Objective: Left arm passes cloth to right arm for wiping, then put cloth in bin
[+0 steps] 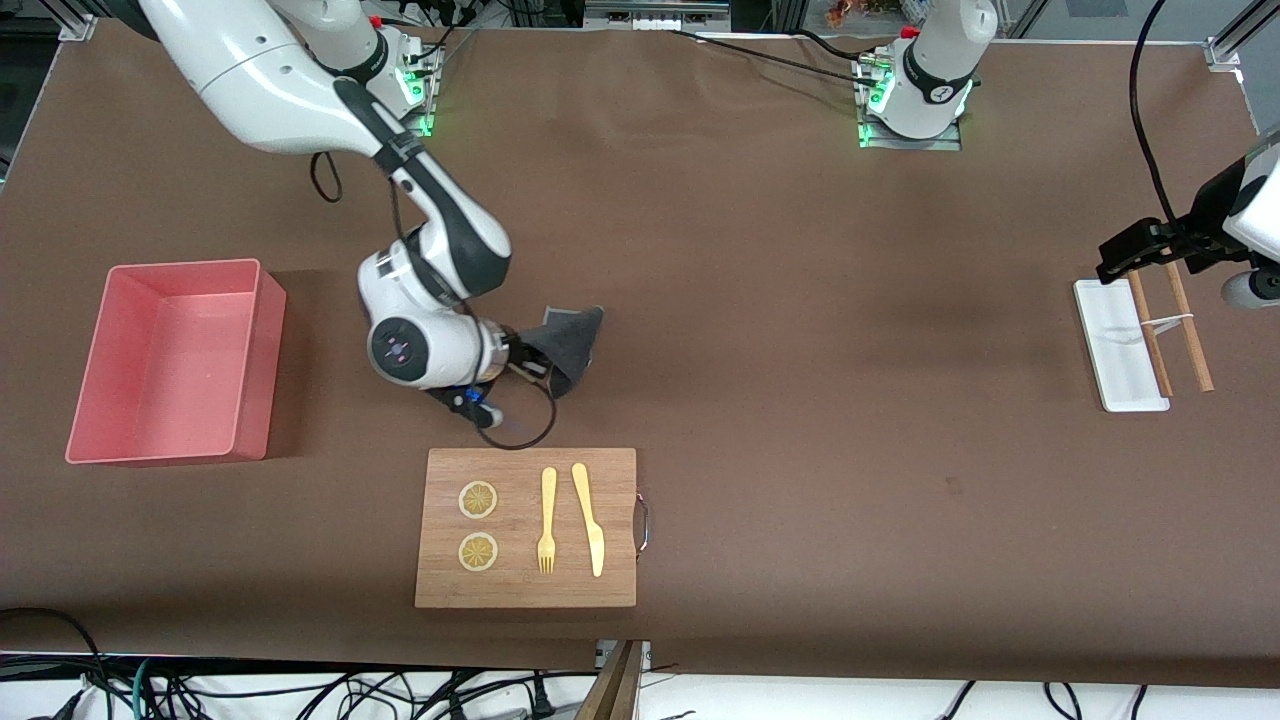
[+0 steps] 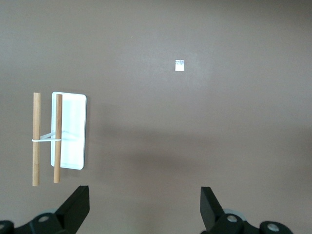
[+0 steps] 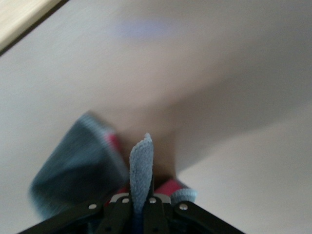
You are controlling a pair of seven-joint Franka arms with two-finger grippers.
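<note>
Brown table (image 1: 800, 330), both arm bases along its farthest edge from the front camera.

Bin (image 1: 170, 362): salmon-pink box at the right arm's end of the table, standing flat, nothing seen inside.

Wooden cutting board (image 1: 527, 527): near the front camera's edge, closer to that camera than the right gripper. On it two lemon slices (image 1: 478, 525), one yellow fork (image 1: 547, 520) and one yellow knife (image 1: 589, 518); fork and knife lie side by side, apart.

White tray (image 1: 1118, 345): at the left arm's end of the table. Two wooden sticks (image 1: 1170, 335), joined by a white band, lie partly across it and partly beside it on the table.

Right gripper (image 1: 522, 357): low over the table, between bin and tray, over bare table beyond the board's farther edge. Jaws fully closed, pinching the cloth (image 1: 570, 345). In the right wrist view the cloth (image 3: 83, 161) shows a grey face with magenta beneath, one fold standing up between the fingers (image 3: 155, 207).

Left gripper (image 2: 145, 207): waiting above the table near the tray, jaws spread wide, nothing between them.
</note>
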